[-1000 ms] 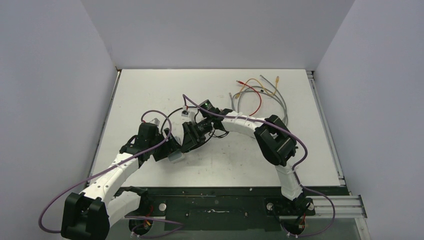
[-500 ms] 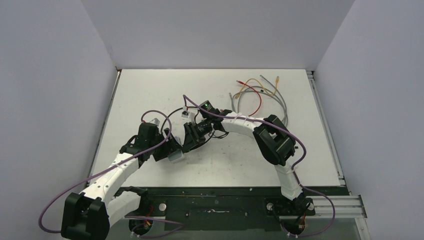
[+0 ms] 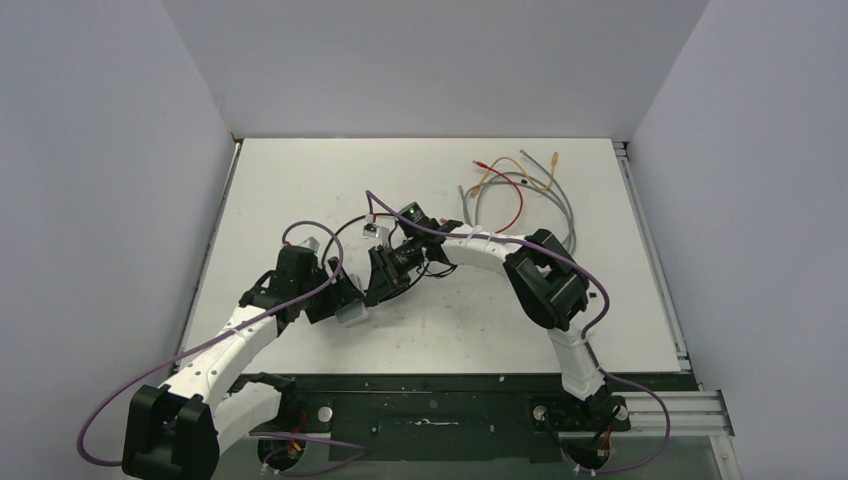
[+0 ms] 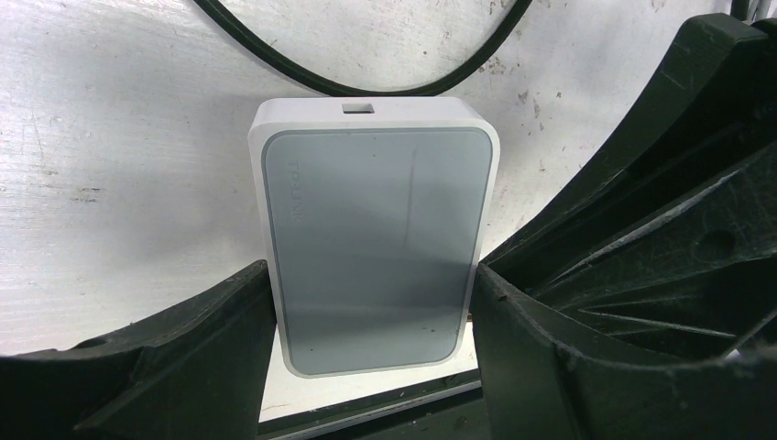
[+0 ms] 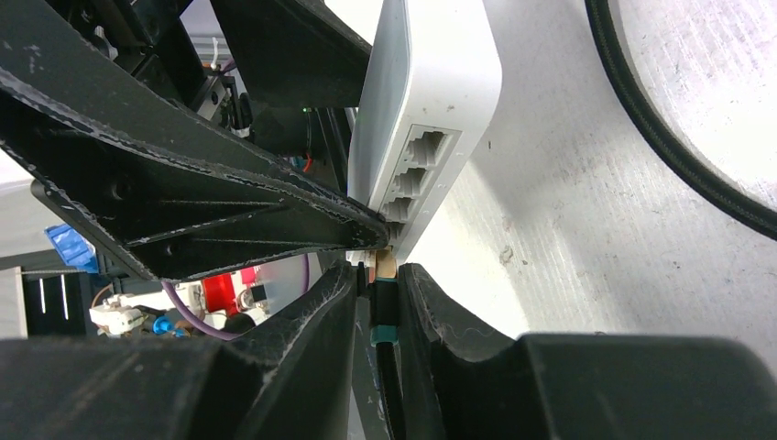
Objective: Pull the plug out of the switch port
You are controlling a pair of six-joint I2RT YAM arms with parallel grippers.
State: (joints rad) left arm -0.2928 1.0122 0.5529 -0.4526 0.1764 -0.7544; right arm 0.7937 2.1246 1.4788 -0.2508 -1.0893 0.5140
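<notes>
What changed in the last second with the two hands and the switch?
The right hand closed its fingers onto the plug at the end port of the switch, and its arm edged slightly left. The plug still looks seated in the port. The left hand stayed clamped on the switch, which has not moved.

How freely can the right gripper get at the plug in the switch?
Probably yes: the right gripper flanks the plug at the switch, nothing between; the left gripper clamps the switch's sides, partly covering the ports next to the plug.
</notes>
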